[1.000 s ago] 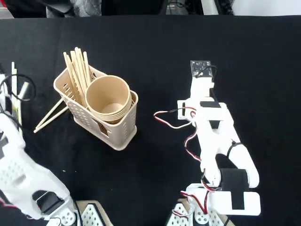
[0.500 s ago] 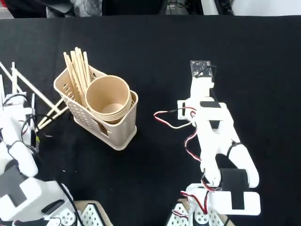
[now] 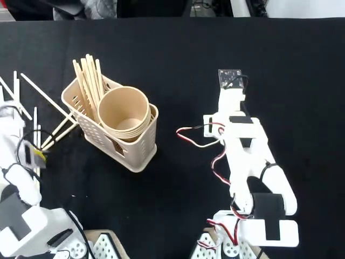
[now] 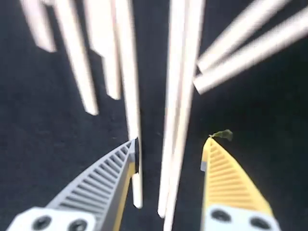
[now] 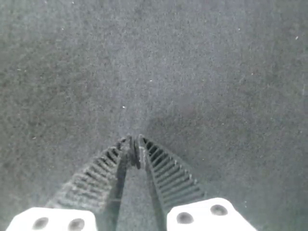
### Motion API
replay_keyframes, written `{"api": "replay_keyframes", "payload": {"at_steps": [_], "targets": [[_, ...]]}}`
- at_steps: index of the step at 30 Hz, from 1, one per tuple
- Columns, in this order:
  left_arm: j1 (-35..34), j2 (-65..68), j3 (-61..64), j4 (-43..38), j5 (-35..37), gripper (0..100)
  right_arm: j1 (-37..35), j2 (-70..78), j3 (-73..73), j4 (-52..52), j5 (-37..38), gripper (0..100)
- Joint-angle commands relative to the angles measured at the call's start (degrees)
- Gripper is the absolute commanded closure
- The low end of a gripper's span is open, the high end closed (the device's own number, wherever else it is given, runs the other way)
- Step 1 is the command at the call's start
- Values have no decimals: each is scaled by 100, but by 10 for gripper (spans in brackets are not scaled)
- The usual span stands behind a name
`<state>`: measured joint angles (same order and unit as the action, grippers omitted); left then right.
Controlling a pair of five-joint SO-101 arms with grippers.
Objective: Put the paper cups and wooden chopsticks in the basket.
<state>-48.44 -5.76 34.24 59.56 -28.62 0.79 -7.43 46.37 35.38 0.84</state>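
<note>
The left gripper (image 4: 172, 142) is gaping wide, straddling loose chopsticks (image 4: 179, 96) lying lengthwise between its fingers (image 4: 103, 183), beside the basket (image 3: 141, 148). The cups (image 3: 124, 110) and more chopsticks (image 3: 89, 81) are standing upright in it. The right gripper (image 5: 134, 144) is sitting closed, empty.

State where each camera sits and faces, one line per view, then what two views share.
High view: fixed above, facing down on the black table, the basket of paper cups and wooden chopsticks; left arm and right arm show.
Left wrist view: on the left arm's wrist, facing down past its open left tool at loose chopsticks.
Right wrist view: on the right arm's wrist, facing down past its shut right tool at the table.
Shared: high and left wrist views both show the loose chopsticks beside the basket.
</note>
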Motion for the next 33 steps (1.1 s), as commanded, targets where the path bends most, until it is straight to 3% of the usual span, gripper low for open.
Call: {"api": "replay_keyframes", "payload": {"at_steps": [1, 7, 15, 21, 23, 25, 33], "targets": [[488, -158, -699, -79, 536, 773, -97, -127, -22, -70, -9, 985], [1156, -88, -646, -1354, 1116, 773, -79, -127, -22, -70, -9, 985], [1156, 1310, -1059, -2066, 1459, 820, -79, -127, -13, -70, -9, 985], [1138, 2901, -1921, -2013, 1451, 832, -79, -127, -13, -70, -9, 985], [1138, 3200, -2105, -1925, 1407, 901, -88, -127, -13, -70, -9, 985], [1138, 3288, -2229, -1714, 1424, 982, -88, -127, -22, -70, -9, 985], [1147, 2488, -2237, -642, 1415, 971, -88, -127, -22, -70, -9, 985]]}}
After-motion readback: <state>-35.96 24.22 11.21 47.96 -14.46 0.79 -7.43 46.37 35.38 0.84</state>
